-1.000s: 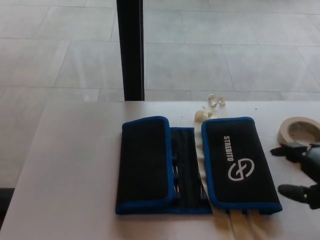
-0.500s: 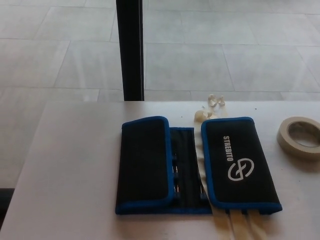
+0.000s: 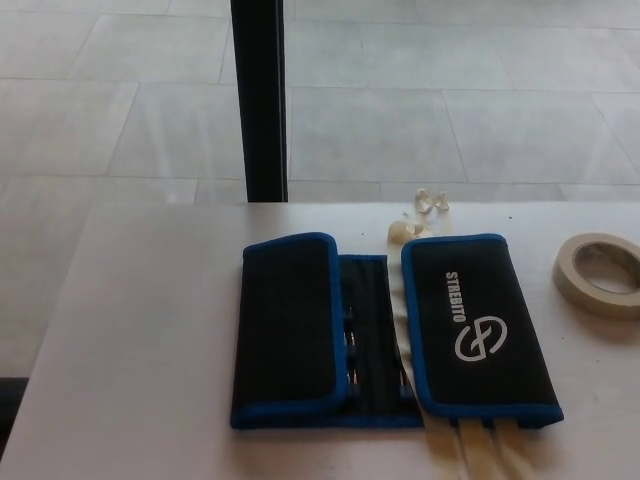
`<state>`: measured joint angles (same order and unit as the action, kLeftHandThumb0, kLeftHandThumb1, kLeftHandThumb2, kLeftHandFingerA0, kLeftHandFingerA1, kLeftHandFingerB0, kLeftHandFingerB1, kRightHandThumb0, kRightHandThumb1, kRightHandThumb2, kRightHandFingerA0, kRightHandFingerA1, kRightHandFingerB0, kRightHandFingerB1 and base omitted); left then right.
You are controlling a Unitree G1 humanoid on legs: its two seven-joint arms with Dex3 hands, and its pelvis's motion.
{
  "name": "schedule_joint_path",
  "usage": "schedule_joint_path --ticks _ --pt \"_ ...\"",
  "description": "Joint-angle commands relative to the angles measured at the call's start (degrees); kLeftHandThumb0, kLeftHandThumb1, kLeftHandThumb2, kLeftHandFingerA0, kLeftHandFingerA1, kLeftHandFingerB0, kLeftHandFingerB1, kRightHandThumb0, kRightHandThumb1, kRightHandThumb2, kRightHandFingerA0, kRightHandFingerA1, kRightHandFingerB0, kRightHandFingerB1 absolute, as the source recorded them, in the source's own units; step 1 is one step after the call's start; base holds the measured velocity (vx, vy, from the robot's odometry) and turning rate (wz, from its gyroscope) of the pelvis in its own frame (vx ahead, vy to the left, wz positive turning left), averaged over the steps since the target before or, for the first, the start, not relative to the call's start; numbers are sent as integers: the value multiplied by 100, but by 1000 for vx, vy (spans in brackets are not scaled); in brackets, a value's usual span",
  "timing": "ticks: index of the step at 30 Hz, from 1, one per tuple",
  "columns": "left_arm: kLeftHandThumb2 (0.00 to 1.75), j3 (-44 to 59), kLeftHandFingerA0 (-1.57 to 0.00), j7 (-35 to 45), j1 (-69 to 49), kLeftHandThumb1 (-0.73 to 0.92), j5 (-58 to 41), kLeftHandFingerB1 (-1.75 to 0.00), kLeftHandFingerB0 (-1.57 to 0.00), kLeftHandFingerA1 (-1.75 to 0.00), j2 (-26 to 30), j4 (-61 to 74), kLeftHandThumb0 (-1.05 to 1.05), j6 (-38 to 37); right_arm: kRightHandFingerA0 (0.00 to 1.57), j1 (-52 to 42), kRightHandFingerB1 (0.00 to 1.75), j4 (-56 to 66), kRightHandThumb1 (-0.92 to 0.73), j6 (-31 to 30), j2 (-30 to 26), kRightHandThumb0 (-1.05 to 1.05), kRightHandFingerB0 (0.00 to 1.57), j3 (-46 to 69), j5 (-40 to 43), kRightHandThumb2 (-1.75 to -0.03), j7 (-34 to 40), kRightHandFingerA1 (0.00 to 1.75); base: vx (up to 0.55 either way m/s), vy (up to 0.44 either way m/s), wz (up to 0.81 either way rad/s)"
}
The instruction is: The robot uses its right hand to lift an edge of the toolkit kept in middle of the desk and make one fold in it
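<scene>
While no robot hand is showing anywhere in the head view, the toolkit (image 3: pixel 395 335) is lying in the middle of the desk (image 3: pixel 150 330), toward its near edge, so whether either hand is open or closed cannot be told. The kit is a black fabric roll trimmed in blue, and both of its outer flaps are already lying folded inward: the plain left flap (image 3: pixel 290 325) and the right flap (image 3: pixel 480 325) carrying the white logo, with a narrow strip of tool pockets (image 3: pixel 372 335) showing between them. It is looking soft and floppy along its fold lines, yet probably weighted by the tools inside, so a lifted edge is likely to sag and drag rather than swing over stiffly. The blue piping along the right flap's inner edge is offering the firmest place to pinch, near the middle of that side. A roll of masking tape (image 3: pixel 600 275) is sitting near the desk's right edge, well apart from the kit.
</scene>
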<state>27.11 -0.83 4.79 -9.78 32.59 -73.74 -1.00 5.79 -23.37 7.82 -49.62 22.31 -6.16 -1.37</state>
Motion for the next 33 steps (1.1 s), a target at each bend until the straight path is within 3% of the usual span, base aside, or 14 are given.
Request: schedule_joint_path --ticks 1,6,11,16,17,18,20,21,23,24,25,26,28,33 --pt "65 105 -60 -27 -211 85 -118 -54 -45 -65 156 -41 -66 86 64 -127 58 -2290 -73 -53 2062 -65 37 3623 3404 -62 1467 85 0 0 0" --pt "65 137 -59 -12 -189 85 -154 -50 -39 -65 157 -35 -67 139 62 109 61 -2746 -77 -334 2104 -62 45 4042 3549 -63 1672 92 0 0 0" --pt "65 142 -62 -52 -166 84 -141 -52 -43 -65 131 -60 -67 105 57 205 69 -2721 -78 -516 2380 -65 31 4224 3587 -63 1713 106 0 0 0" --pt "65 178 -61 -35 -119 85 -167 -52 -46 -62 102 -73 -66 98 56 207 76 -2804 -80 -779 2709 -68 43 4077 3313 -64 1458 93 0 0 0" --pt "65 172 -58 -12 -120 87 -162 -52 -43 -61 103 -67 -65 93 67 230 71 -2800 -74 -826 2755 -71 32 4081 3273 -64 1491 93 0 0 0" --pt "66 152 -58 42 -135 87 -148 -52 -44 -63 110 -49 -65 71 69 235 57 -2806 -58 -865 2851 -61 6 4041 3213 -105 1472 86 0 0 0" --pt "65 160 -59 17 -128 87 -157 -52 -44 -64 108 -31 -66 79 62 223 53 -2947 -57 -757 2903 -58 0 3991 3128 -105 1242 82 0 0 0" --pt "65 193 -60 26 -134 87 -196 -55 -45 -67 87 4 -65 43 60 242 56 -3085 -78 -729 2913 -67 15 4048 3179 -64 1093 79 0 0 0" --pt "65 191 -60 4 -122 87 -192 -53 -45 -65 98 15 -65 76 63 274 60 -3153 -81 -728 2934 -69 23 4076 3157 -64 1071 79 0 0 0" --pt "66 197 -59 16 -121 88 -196 -53 -43 -64 106 13 -66 81 59 302 64 -3178 -62 -701 2951 -69 30 4080 3138 -102 1082 78 0 0 0" --pt "65 198 -60 16 -126 88 -194 -53 -44 -65 108 13 -66 81 59 327 64 -3190 -62 -686 2974 -69 30 4085 3127 -101 1081 79 0 0 0" --pt "66 194 -61 -9 -132 88 -186 -52 -43 -64 102 13 -66 93 62 344 61 -3210 -82 -694 2974 -69 31 4101 3119 -64 1068 81 0 0 0" --pt "66 202 -61 -10 -156 88 -185 -53 -45 -63 90 0 -65 53 70 342 60 -3186 -82 -741 2990 -70 29 4090 3091 -65 1043 84 0 0 0" --pt "66 243 -59 69 -178 88 -207 -52 -45 -62 101 -27 -67 86 84 363 60 -3413 -78 -679 2946 -71 64 3900 2948 -63 1051 79 0 0 0"
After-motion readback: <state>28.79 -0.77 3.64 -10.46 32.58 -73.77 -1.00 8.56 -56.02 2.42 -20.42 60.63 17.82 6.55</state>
